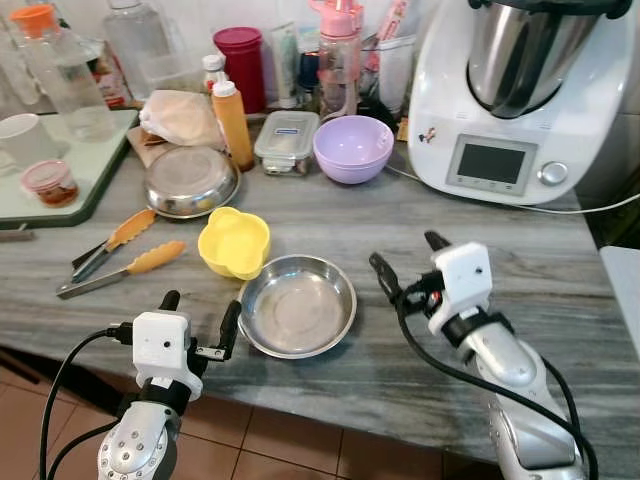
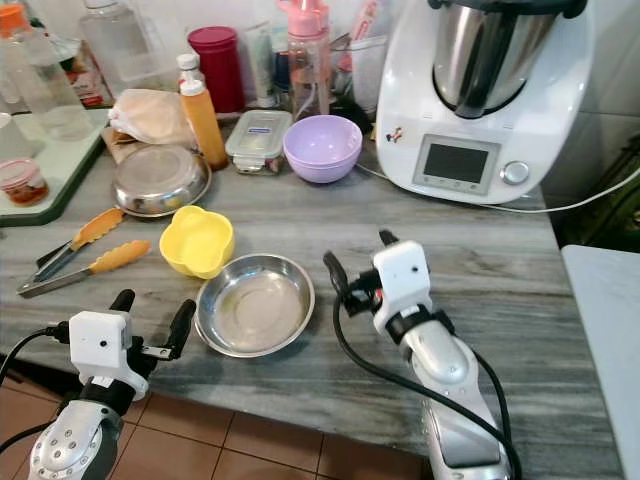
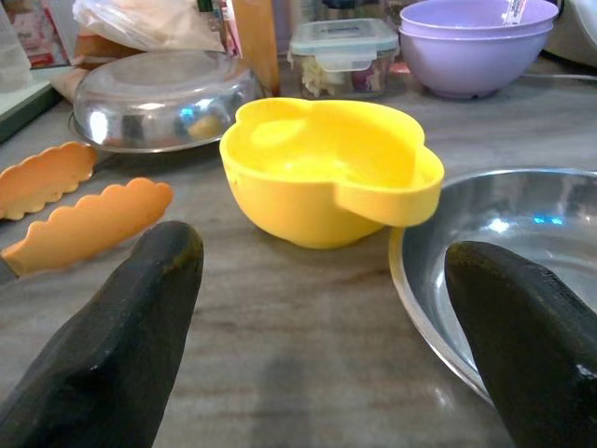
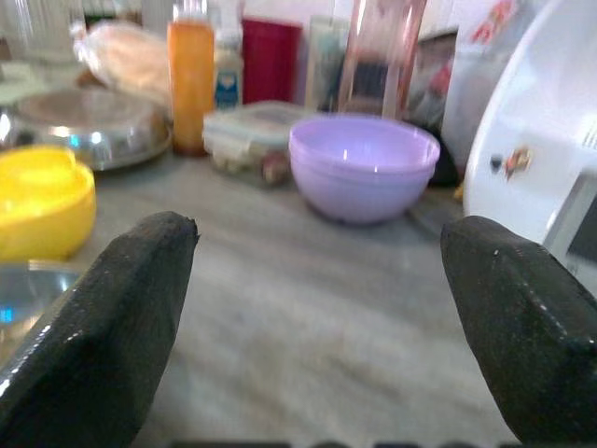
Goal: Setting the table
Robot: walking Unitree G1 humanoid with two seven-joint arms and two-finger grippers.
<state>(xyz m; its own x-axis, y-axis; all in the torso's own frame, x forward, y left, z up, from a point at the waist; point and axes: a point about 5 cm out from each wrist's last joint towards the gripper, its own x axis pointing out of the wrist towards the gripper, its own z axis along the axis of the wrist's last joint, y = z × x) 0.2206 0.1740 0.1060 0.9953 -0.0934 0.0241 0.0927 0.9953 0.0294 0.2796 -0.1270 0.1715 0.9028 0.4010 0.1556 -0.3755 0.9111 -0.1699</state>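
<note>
**Robot grippers poised over a cluttered kitchen counter**

Grey marble-patterned counter [image 1: 560, 270] seen from above. Near the front edge sits an empty steel dish [image 1: 297, 305]. Just behind it, touching or nearly touching its rim, is a yellow flower-shaped bowl [image 1: 234, 241]. The left gripper [image 1: 200, 318] hovers at the counter's front edge, beside the steel dish, fingers spread and holding nothing. The right gripper [image 1: 408, 262] hangs above the counter to the right of the dish, fingers also apart and empty. Orange-tipped tongs [image 1: 125, 260] lie to the left. Farther back stand a second steel dish [image 1: 190, 181], a lilac bowl [image 1: 353, 148], an orange bottle [image 1: 232, 124], a lidded container [image 1: 286, 141] and a white food processor [image 1: 520, 95].
</note>
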